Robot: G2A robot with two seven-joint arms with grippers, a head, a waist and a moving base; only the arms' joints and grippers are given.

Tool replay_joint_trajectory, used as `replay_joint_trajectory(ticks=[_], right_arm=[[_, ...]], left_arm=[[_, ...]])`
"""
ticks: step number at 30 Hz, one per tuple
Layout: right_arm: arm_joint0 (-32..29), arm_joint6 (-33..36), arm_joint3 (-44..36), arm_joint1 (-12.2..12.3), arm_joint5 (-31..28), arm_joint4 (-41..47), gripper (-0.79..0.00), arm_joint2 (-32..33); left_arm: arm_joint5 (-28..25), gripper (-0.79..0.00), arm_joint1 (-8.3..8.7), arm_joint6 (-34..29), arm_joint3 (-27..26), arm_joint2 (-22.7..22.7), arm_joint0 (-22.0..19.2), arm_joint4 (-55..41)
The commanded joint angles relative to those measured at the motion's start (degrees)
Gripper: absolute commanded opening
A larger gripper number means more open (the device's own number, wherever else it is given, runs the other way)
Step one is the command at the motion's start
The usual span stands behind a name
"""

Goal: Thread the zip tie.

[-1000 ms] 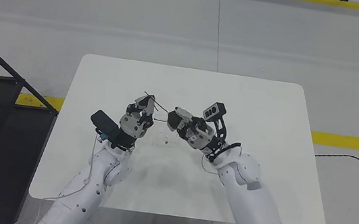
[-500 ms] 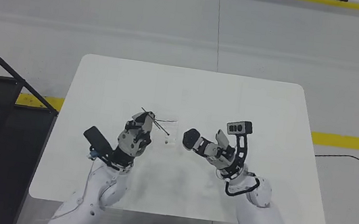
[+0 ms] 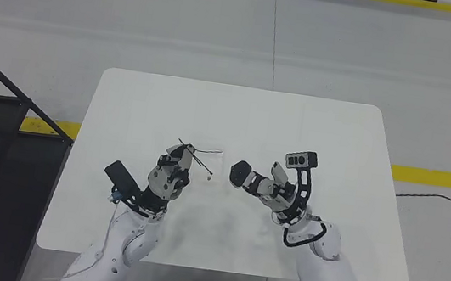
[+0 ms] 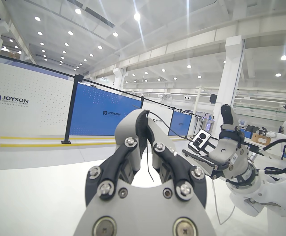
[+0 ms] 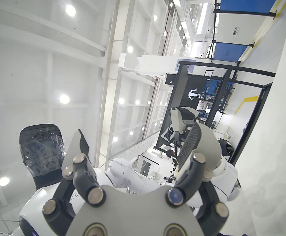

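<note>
From above, the white table [image 3: 321,127] has both arms near its middle, the two grippers facing each other a little apart. The left gripper [image 3: 177,167] holds a thin black zip tie [image 3: 199,160] well above the tabletop, its strands sticking out past the fingertips towards the far side and towards the right gripper [image 3: 245,177], which does not touch it. From the left wrist, the two grey fingers [image 4: 128,125] are pressed together on the zip tie, clamped between their black ribbed pads. One end of the strap hangs down between the fingers towards the palm, and a fine strand runs out from the tips towards the other arm. From the right wrist, that gripper's fingers [image 5: 192,136] stand wide apart with nothing between them, and the left gripper sits farther off, just beyond one fingertip.
</note>
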Motion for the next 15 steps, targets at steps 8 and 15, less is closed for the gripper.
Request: replay_joint_trajectory(ticks=[8, 15], right_arm=[[-1.4, -3.8, -1.1, -0.1, -5.2, -5.5, 0.0, -0.1], [-1.6, -10.1, 3.8, -0.7, -24.5, -14.8, 0.0, -0.4]], left_arm=[[-3.5, -0.785, -0.2, -4.5, -2.0, 0.6, 1.2, -7.0], [-6.8, -0.785, -0.17, -10.5, -6.3, -0.8, 2.9, -16.2]])
